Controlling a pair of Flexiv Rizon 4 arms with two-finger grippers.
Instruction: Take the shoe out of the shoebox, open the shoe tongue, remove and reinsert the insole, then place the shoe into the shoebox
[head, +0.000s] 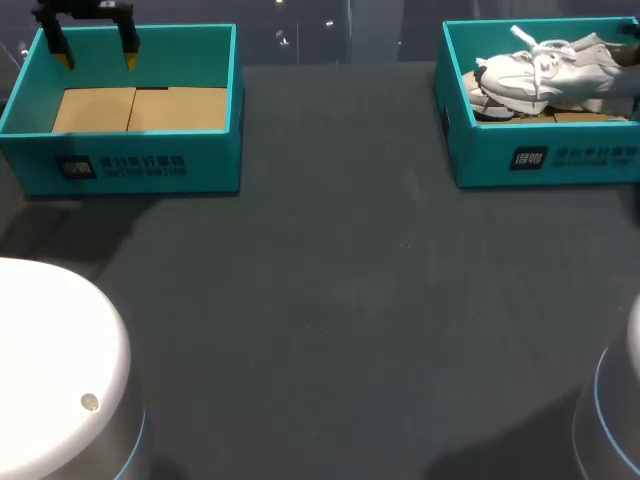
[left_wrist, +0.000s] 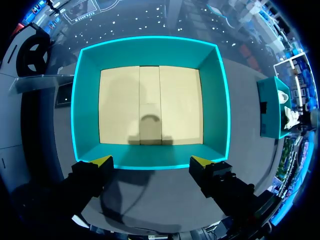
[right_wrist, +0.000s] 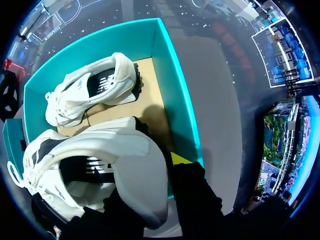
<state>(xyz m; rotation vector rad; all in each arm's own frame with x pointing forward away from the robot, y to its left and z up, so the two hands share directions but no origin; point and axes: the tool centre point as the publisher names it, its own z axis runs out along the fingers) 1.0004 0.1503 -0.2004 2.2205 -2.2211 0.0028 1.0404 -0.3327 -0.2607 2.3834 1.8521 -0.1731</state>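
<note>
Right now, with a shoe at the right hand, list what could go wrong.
1. The near shoe hides most of the right hand, so the hold at its heel is unconfirmed and it may slip.
2. Its loose laces could snag on the second shoe or the box wall.
3. The left hand hangs open over the empty box, probably too far away to help.

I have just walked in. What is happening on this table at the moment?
The right pincer is at the heel of a white shoe inside the teal shoebox on the robot's right; the shoe hides whether it is gripped. A second white shoe lies farther in the same box. The left pincer hangs open above the empty teal box. No shoe is on the table yet.
</note>
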